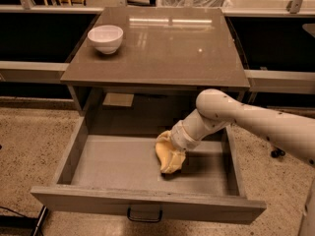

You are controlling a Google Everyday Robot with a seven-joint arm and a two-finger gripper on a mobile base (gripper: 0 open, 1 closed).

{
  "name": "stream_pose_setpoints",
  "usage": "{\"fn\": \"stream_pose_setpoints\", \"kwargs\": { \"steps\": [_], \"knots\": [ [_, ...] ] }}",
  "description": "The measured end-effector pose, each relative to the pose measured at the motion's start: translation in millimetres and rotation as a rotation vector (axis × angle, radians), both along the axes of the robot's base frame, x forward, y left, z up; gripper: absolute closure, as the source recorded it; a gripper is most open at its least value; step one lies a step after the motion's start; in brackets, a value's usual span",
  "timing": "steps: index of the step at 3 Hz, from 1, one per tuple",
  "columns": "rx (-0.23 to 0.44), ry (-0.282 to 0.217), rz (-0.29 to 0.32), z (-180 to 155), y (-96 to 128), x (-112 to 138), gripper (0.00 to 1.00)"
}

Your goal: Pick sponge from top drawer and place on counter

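The top drawer is pulled wide open below the counter. My arm reaches in from the right, and my yellowish gripper is down on the drawer floor, right of the middle. The pale-yellow sponge cannot be told apart from the gripper. It is hidden under or within the gripper's yellowish mass. The drawer's dark pull handle shows on its front.
A white bowl stands on the counter's back left corner. A pale flat sheet lies at the back left under the counter. Speckled floor lies on both sides of the cabinet. Dark shelves flank it.
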State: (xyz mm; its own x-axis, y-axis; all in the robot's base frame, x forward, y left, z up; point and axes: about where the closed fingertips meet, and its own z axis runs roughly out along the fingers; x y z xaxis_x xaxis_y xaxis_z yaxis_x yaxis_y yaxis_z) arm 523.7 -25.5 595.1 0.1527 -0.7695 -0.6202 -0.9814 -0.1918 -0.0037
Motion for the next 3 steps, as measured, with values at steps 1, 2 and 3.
{"fn": "stream_pose_setpoints", "kwargs": {
  "steps": [1,2,3],
  "knots": [
    [0.02,0.015,0.029,3,4,0,0.72],
    [0.047,-0.031,0.093,43,11,4,0.95],
    [0.074,-0.073,0.162,97,24,-1,1.0]
  ]
}}
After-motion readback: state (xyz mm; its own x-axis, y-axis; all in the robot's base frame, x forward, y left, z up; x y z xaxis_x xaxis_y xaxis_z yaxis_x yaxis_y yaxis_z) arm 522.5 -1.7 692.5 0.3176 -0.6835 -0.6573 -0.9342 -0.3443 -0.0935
